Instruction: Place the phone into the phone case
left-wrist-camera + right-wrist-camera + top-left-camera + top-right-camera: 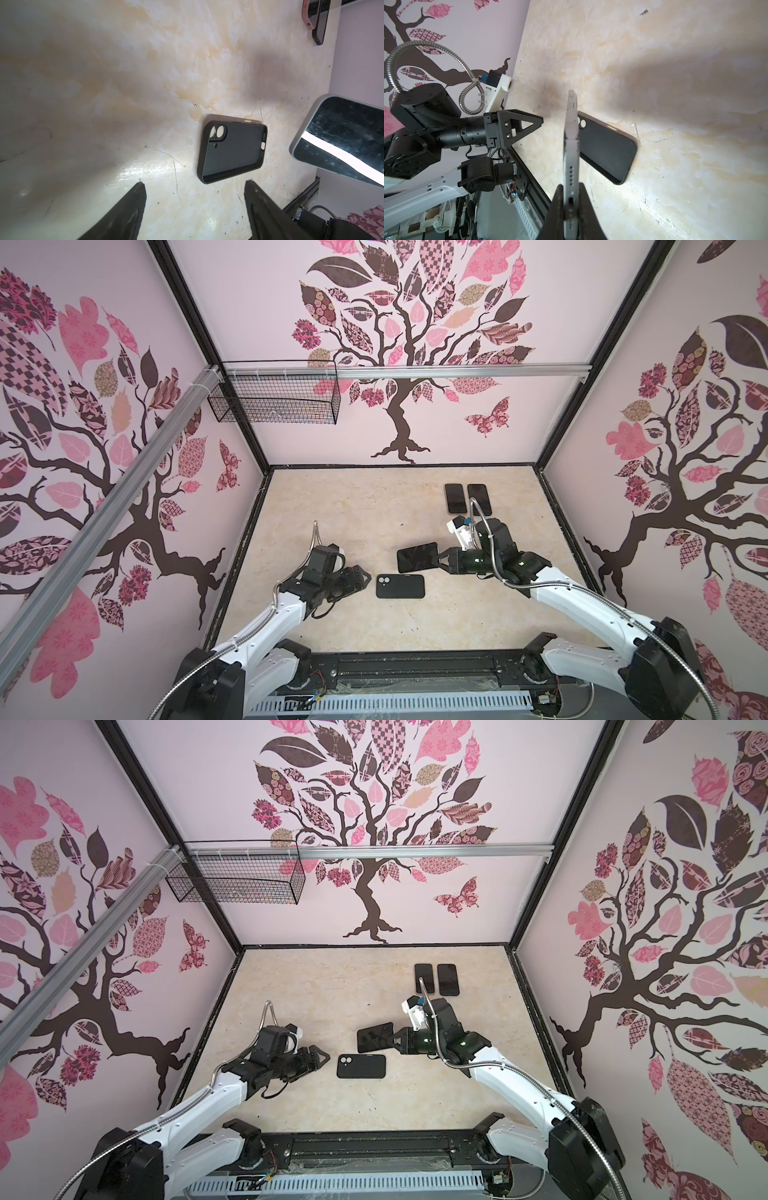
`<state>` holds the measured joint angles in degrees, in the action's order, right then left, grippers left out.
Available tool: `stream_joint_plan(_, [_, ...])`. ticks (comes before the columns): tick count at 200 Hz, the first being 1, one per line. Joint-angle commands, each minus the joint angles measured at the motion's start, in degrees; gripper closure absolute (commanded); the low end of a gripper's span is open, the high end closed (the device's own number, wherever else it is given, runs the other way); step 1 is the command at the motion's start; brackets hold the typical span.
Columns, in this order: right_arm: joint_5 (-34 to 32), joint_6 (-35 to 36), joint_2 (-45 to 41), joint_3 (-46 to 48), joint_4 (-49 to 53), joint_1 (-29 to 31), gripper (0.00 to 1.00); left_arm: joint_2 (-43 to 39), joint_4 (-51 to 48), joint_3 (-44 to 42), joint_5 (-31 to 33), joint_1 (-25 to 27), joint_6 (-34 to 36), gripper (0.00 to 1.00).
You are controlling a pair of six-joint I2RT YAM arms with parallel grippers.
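Right tool (435, 560) clamped on phone (415, 557), aloft behind phone case (400, 586); left tool (365, 576) apart beside it.

Phone (374, 1038) in right jaws, phone case (360, 1066) beside

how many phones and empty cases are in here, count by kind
phones: 3, the held phone in the right gripper plus two back phones lying side by side
empty phone case: 1
total: 4
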<state>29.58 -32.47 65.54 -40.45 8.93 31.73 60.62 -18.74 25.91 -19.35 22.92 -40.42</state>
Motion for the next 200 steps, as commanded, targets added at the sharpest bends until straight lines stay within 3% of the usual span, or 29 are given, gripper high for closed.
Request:
stream_joint_plan(1, [2.93, 0.7, 1.2, 0.42, -1.64, -0.14, 1.0, 2.68, 1.3, 3.48, 1.76, 2.17, 1.43, 0.25])
stream_joint_plan(49, [4.86, -5.31, 2.27, 4.49, -7.97, -0.17, 1.0, 6.5, 6.41, 2.16, -1.74, 2.74, 0.15, 0.38])
stream_joint_plan(200, [11.73, -10.01, 11.66, 6.37, -15.69, -0.14, 1.0, 15.72, 14.81, 0.37, -9.29, 3.16, -0.52, 0.5])
